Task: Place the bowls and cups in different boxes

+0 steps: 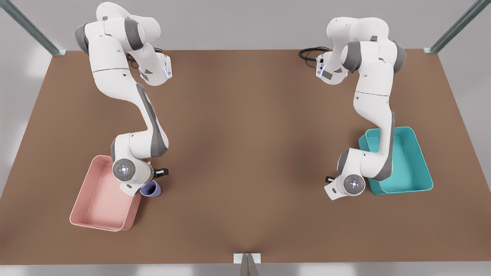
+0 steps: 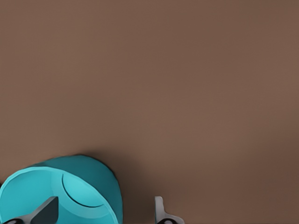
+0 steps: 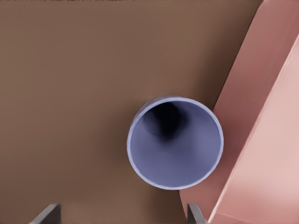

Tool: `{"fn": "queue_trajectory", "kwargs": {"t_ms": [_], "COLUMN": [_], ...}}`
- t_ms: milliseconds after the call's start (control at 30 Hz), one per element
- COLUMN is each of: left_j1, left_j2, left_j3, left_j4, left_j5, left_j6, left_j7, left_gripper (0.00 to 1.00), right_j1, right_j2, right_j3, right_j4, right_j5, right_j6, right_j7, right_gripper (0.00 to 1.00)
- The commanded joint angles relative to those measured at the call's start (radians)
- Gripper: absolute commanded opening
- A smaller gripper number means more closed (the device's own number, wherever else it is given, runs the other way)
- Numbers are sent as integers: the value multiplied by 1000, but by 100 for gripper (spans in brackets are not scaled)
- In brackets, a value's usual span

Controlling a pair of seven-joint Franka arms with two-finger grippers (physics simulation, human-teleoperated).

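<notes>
Cup sits upright on the brown table, just beside the pink box, its rim seeming to touch or nearly touch the box's near wall. The right gripper hangs above it with fingers spread wide and empty, one fingertip off to each side of the cup, though the cup lies nearer one finger than the other. Judging by this, the step in hand is the grasp: shift the gripper toward the box until the cup is centred, come straight down, then close gently on the tapered wall (a pinch too low could tip it).

Across the table, the left gripper hovers over the bowl, fingers apart and holding nothing; one fingertip stands over the bowl's inside, the other outside its wall, which suits a rim pinch. In the front view the bowl is hidden under that arm, beside the teal box.

Room is tight on the pink box's side, so one finger must slip between cup and wall. Everywhere else the table lies open, and both boxes look ready to receive.
</notes>
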Motion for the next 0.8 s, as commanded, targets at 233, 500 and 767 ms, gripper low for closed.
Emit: {"fn": "queue_trajectory", "kwargs": {"t_ms": [233,500,767], "left_j1": [-6,-5,239], "left_j2": [-5,-226,-378], "left_j3": [3,-5,87], "left_j4": [3,3,-92], "left_j5": [2,-4,-15], "left_j6": [54,-220,-152], "left_j7": [-104,-257,-196], "left_gripper": [21,21,21], "right_j1": [-5,7,18], "right_j2": [57,57,96], "right_j3": [-1,-1,-1], "right_j4": [40,6,-29], "right_j5": [9,14,7], "right_j6": [100,118,127], "right_j7": [-2,-1,1], "right_gripper": [100,100,100]}}
